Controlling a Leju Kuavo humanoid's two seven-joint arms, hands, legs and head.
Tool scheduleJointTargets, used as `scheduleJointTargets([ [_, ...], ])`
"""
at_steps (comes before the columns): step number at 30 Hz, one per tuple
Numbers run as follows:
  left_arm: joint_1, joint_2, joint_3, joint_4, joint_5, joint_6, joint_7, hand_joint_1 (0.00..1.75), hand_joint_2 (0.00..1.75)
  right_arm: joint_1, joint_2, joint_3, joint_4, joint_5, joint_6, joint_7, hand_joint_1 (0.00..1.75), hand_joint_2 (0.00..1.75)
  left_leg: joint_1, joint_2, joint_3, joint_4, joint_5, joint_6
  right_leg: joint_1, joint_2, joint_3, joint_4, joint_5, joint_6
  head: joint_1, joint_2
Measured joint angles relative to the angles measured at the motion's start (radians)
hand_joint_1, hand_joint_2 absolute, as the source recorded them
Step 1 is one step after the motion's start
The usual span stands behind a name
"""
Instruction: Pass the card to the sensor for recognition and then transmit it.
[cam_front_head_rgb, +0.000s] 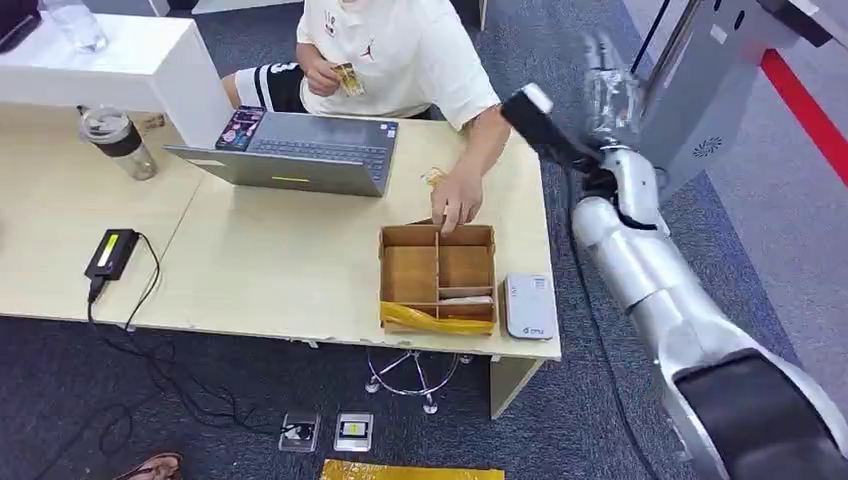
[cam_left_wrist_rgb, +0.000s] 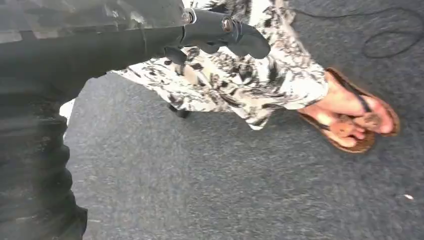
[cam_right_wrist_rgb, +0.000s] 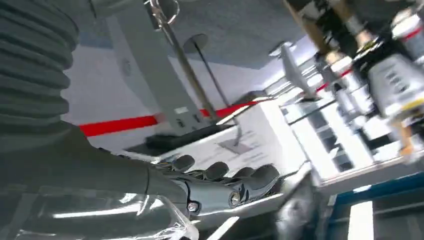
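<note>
1 sensor (cam_front_head_rgb: 529, 306), 1 box (cam_front_head_rgb: 438, 278) on desk; right hand (cam_right_wrist_rgb: 220, 182) holds nothing.

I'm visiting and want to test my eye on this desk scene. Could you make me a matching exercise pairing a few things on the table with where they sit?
Things:
1. grey open laptop
2. brown wooden divided box
3. black power adapter with cable
4. small white flat device

Places:
A. at the table's right front corner
B. far left, near the front edge
C. just left of the white device, a person's hand touching its back wall
D. directly in front of the seated person

Pairs: 1-D, 2-C, 3-B, 4-A
</note>
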Motion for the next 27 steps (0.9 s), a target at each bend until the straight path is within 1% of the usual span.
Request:
scheduleJointTargets([
  [4, 0.01, 0.009, 0.001, 0.0, 0.001, 0.0, 0.029, 0.0, 1.75, 0.081, -0.16, -0.131, -0.085, -0.166, 0.04, 0.0, 0.0, 1.75, 0.0, 0.0, -0.001, 0.0, -0.002, 0.001, 0.0, -0.001, 0.001, -0.001, 0.0, 0.0, 0.0, 0.0],
  [5, 0.01, 0.01, 0.002, 0.0, 0.001, 0.0, 0.031, 0.0, 1.75, 0.099, -0.192, -0.158, -0.1, -0.182, 0.041, -0.002, 0.0, 1.75, 0.0, 0.0, -0.001, 0.0, -0.002, 0.001, -0.001, -0.001, 0.001, -0.001, 0.0, 0.0, -0.001, 0.0],
  [8, 0.01, 0.014, 0.002, 0.0, 0.001, 0.0, 0.038, 0.0, 1.75, 0.128, -0.258, -0.224, -0.133, -0.193, 0.034, 0.001, 0.0, 1.75, 0.0, 0.003, 0.0, 0.0, -0.002, 0.001, -0.001, 0.002, -0.001, -0.001, 0.0, 0.0, -0.001, 0.0],
  [10, 0.006, 0.014, 0.002, 0.0, 0.003, 0.003, 0.044, 0.0, 1.75, 0.143, -0.285, -0.25, -0.144, -0.217, 0.033, 0.027, 0.0, 1.75, 0.0, 0.005, 0.001, 0.0, -0.002, 0.001, -0.001, 0.003, -0.001, -0.001, 0.0, 0.0, -0.002, 0.0],
  [12, 0.004, 0.014, 0.004, 0.0, 0.01, 0.008, 0.058, 0.0, 1.75, 0.182, -0.328, -0.287, -0.145, -0.28, 0.044, 0.061, 0.0, 1.75, 0.001, 0.003, 0.001, 0.0, -0.002, 0.001, 0.001, 0.002, 0.0, -0.002, 0.0, 0.0, -0.001, 0.0],
  [13, 0.005, 0.014, 0.009, 0.0, 0.012, 0.011, 0.066, 0.0, 1.75, 0.206, -0.359, -0.313, -0.139, -0.325, 0.056, 0.071, 0.0, 1.75, 0.001, 0.001, 0.0, 0.0, -0.003, 0.001, 0.001, 0.0, 0.0, -0.003, -0.001, 0.0, -0.001, 0.0],
  [15, 0.008, 0.014, 0.02, 0.001, 0.021, 0.018, 0.082, 0.0, 1.75, 0.26, -0.409, -0.358, -0.107, -0.401, 0.078, 0.073, 0.0, 1.75, 0.001, 0.0, 0.0, 0.0, -0.003, 0.001, 0.001, -0.001, 0.0, -0.003, -0.002, 0.0, -0.001, 0.0],
  [17, 0.007, 0.013, 0.026, 0.002, 0.022, 0.019, 0.097, 0.0, 1.75, 0.341, -0.445, -0.407, -0.046, -0.48, 0.098, 0.064, 0.0, 1.75, 0.003, -0.001, 0.0, 0.0, -0.005, 0.003, 0.003, -0.001, 0.004, -0.004, -0.003, 0.001, -0.001, 0.0],
  [18, 0.007, 0.013, 0.027, 0.004, 0.022, 0.019, 0.104, 0.0, 1.75, 0.39, -0.456, -0.431, -0.012, -0.516, 0.114, 0.072, 0.0, 1.75, 0.004, -0.001, 0.001, 0.0, -0.005, 0.003, 0.003, -0.002, 0.005, -0.006, -0.004, 0.0, -0.001, 0.0],
  [20, 0.01, 0.012, 0.034, 0.007, 0.022, 0.018, 0.117, 0.0, 1.75, 0.48, -0.465, -0.478, 0.049, -0.57, 0.163, 0.118, 0.0, 1.75, 0.004, -0.001, 0.0, -0.001, -0.007, 0.002, 0.004, -0.003, 0.004, -0.006, -0.004, 0.001, -0.002, 0.0],
  [22, 0.009, 0.014, 0.043, 0.009, 0.02, 0.014, 0.127, 0.0, 1.75, 0.573, -0.461, -0.518, 0.102, -0.59, 0.262, 0.191, 0.0, 1.75, 0.005, -0.001, 0.0, -0.001, -0.008, 0.001, 0.005, -0.002, 0.005, -0.006, -0.005, 0.0, -0.002, 0.0],
  [23, 0.008, 0.015, 0.044, 0.009, 0.017, 0.008, 0.13, 0.0, 1.75, 0.623, -0.454, -0.535, 0.13, -0.58, 0.344, 0.237, 0.0, 1.75, 0.005, -0.001, 0.0, -0.001, -0.009, 0.001, 0.005, -0.003, 0.005, -0.006, -0.006, -0.001, -0.001, 0.0],
  [24, 0.008, 0.017, 0.044, 0.009, 0.016, 0.004, 0.131, 0.0, 1.75, 0.663, -0.444, -0.542, 0.154, -0.559, 0.404, 0.267, 0.0, 1.75, 0.006, -0.001, 0.0, -0.001, -0.01, 0.001, 0.006, -0.003, 0.006, -0.006, -0.007, -0.001, -0.001, 0.0],
  [25, 0.008, 0.018, 0.044, 0.009, 0.016, 0.0, 0.131, 0.0, 1.75, 0.702, -0.427, -0.545, 0.18, -0.528, 0.451, 0.285, 0.0, 1.75, 0.007, -0.002, 0.0, -0.001, -0.01, 0.001, 0.007, -0.004, 0.006, -0.005, -0.007, -0.002, -0.001, 0.0],
  [27, 0.006, 0.022, 0.048, 0.009, 0.018, -0.001, 0.131, 0.0, 1.75, 0.766, -0.381, -0.545, 0.219, -0.443, 0.498, 0.293, 0.0, 1.75, 0.008, -0.002, 0.0, -0.002, -0.011, 0.0, 0.007, -0.004, 0.006, -0.005, -0.008, -0.003, -0.001, 0.0],
])
